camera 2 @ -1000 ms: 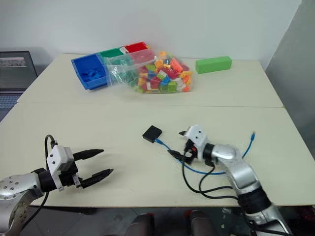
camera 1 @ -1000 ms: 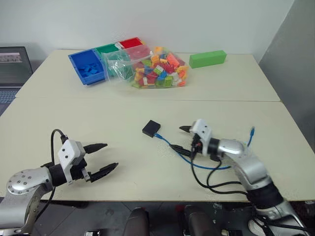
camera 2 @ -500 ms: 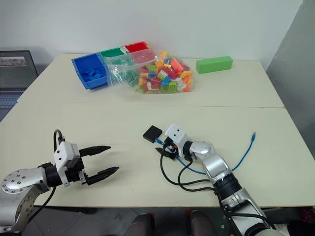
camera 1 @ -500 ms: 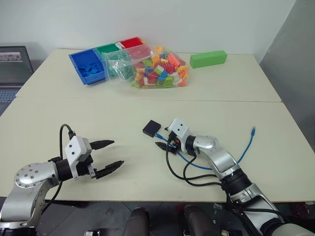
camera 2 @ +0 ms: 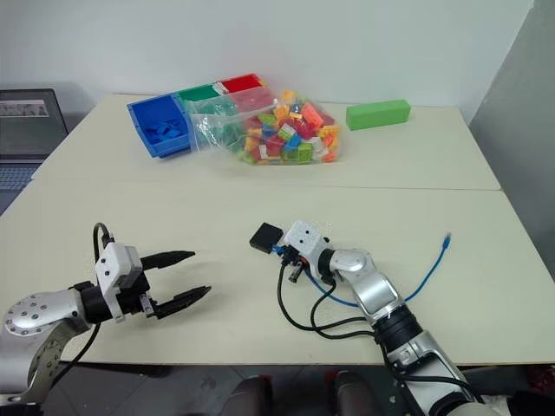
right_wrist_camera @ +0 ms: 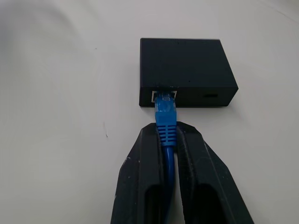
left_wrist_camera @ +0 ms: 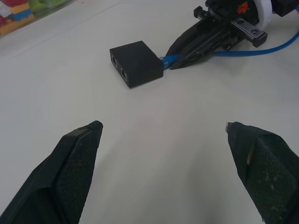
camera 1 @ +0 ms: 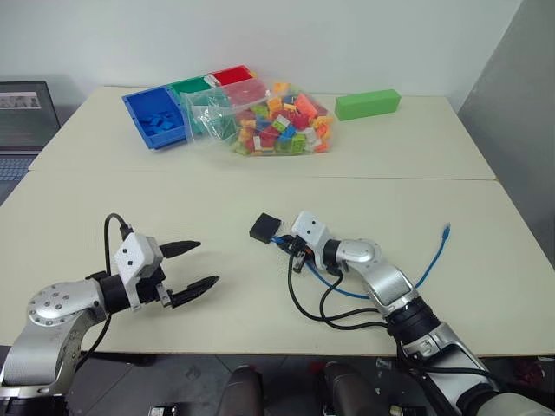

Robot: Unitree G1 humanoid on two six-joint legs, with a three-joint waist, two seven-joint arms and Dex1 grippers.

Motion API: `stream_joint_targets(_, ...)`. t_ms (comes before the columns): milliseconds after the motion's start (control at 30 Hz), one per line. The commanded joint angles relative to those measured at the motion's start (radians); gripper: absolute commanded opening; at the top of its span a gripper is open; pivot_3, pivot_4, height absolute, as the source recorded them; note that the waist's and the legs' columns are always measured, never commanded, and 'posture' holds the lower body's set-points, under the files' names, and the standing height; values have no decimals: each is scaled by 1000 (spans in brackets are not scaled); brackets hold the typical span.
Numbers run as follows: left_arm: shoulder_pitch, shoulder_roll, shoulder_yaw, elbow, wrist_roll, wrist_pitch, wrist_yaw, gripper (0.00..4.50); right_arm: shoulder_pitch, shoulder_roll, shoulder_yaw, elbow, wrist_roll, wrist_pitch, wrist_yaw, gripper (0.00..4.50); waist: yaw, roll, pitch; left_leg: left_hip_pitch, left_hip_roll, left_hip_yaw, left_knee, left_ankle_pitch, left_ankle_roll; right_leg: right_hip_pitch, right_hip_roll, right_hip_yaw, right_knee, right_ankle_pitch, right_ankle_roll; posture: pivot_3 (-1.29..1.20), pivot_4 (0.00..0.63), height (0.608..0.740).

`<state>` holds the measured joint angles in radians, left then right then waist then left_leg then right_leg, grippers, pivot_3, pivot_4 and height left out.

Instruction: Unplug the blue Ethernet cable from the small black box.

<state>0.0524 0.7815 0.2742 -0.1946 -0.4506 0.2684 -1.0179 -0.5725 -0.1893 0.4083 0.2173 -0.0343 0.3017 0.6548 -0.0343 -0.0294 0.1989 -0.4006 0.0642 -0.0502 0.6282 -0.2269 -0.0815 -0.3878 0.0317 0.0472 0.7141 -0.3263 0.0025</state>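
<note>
My right claw (right_wrist_camera: pixel 170 163) is clamped on the blue Ethernet cable (right_wrist_camera: pixel 167 125) just behind its plug, and the plug sits in the port of the small black box (right_wrist_camera: pixel 185 71) straight ahead of my fingertips, cord and port on one line, so I judge the pull should run straight back along that line. My left claw (camera 1: pixel 192 266) hangs spread and holding nothing, well apart toward the surface's (camera 1: pixel 260 186) near left edge; the right is far nearer. My fingers cover the cord behind the boot, and I cannot make out the plug's latch
</note>
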Motion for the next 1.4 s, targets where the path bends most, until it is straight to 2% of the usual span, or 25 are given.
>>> stream_joint_targets(33, -58, -2, -5, 25, -51, 117, 35, 4500, -31, -58, 24, -30, -73, -123, 19, 118, 1, 0, 0, 0, 0, 0, 0, 0, 0, 0, 0, 0, 0, 0, 0, 0, 150, 740)
stream_joint_targets(167, -142, -7, 3, 66, -162, 279, 24, 4500, -57, -126, 51, -33, -137, -312, 43, 117, 1, 0, 0, 0, 0, 0, 0, 0, 0, 0, 0, -1, 0, 0, 1, 0, 150, 740)
stream_joint_targets(233, -217, -8, 10, 91, -259, 413, 17, 4500, -80, -169, 68, -39, -174, -474, 52, 117, 0, 0, 0, 0, 0, 0, 0, 0, 0, 0, 0, -1, 0, 0, 0, 0, 150, 740)
stream_joint_targets(433, -342, -31, -5, 86, -414, 613, 14, 4500, -123, -211, 65, -47, -207, -735, 53, 115, -4, 0, 0, -1, 0, 0, 0, 0, 0, 0, 0, -2, 1, 0, 0, 0, 150, 740)
stream_joint_targets(567, -385, -52, -16, 76, -445, 650, 28, 4500, -133, -215, 50, -59, -194, -798, 69, 113, -4, 0, 0, -1, 0, 0, 1, 0, 0, 0, 0, -2, 1, 2, -4, 0, 150, 740)
stream_joint_targets(833, -419, -62, -46, 85, -442, 654, 5, 4500, -136, -215, 31, -90, -176, -793, 98, 113, -2, 0, 0, 0, 0, -1, 1, 0, -1, 0, 0, -2, 1, 3, -4, 0, 150, 740)
stream_joint_targets(933, -430, -67, -38, 95, -456, 661, -4, 4047, -135, -212, 26, -97, -176, -789, 99, 112, -1, 0, 0, 0, 0, -1, 1, 0, -1, 0, 0, -2, 1, 3, -4, 0, 150, 740)
stream_joint_targets(1333, -431, -58, -45, 106, -477, 680, -37, 1378, -123, -212, 18, -102, -186, -809, 91, 110, 0, 0, 0, 0, 0, -1, 1, 0, -1, 0, 0, -2, 1, 3, -4, 0, 150, 740)
stream_joint_targets(1400, -434, -59, -46, 106, -479, 686, -40, 1062, -124, -214, 18, -102, -185, -814, 93, 110, 0, 0, 0, 0, 0, -1, 1, 0, -1, 0, 0, -2, 1, 3, -4, 0, 150, 740)
